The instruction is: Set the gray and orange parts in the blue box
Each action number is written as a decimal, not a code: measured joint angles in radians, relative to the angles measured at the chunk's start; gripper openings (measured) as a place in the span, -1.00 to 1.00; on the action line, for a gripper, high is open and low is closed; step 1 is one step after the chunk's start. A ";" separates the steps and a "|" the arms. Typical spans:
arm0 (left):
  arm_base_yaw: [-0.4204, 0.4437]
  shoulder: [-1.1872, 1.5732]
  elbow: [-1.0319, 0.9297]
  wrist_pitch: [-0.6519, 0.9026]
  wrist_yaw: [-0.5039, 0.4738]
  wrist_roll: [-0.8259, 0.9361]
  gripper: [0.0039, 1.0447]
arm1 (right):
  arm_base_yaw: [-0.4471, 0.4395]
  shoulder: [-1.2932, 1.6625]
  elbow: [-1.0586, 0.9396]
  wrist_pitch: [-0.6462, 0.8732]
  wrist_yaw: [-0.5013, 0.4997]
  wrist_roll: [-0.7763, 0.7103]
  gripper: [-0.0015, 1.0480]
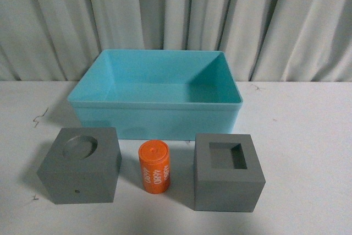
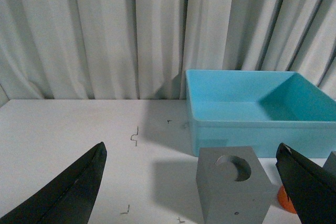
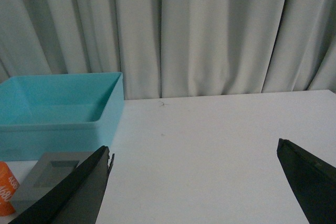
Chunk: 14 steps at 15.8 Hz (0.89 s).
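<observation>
In the lower half of the front view, three parts stand in a row on the white table. A matte round-recess gray cube is lower left, a smaller orange cylinder with white digits is at center, and a square-recess gray cube is lower right. The cylinder stands on end, and both recesses face up. The turquoise blue box sits mid-frame just behind them, long side crosswise, before a pleated curtain. The left gripper and right gripper are spread wide, holding nothing.
</observation>
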<state>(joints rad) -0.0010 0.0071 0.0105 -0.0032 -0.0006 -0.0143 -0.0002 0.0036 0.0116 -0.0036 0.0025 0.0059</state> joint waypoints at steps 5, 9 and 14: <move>0.000 0.000 0.000 0.000 0.000 0.000 0.88 | 0.000 0.000 0.000 0.000 0.000 0.000 0.87; 0.000 0.000 0.000 0.000 0.000 0.000 0.88 | 0.000 0.000 0.000 0.000 0.000 0.000 0.87; 0.000 0.000 0.000 0.000 0.000 0.000 0.88 | 0.000 0.000 0.000 0.000 0.000 0.000 0.87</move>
<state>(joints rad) -0.0010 0.0071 0.0105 -0.0032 -0.0006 -0.0143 -0.0002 0.0036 0.0116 -0.0036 0.0025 0.0059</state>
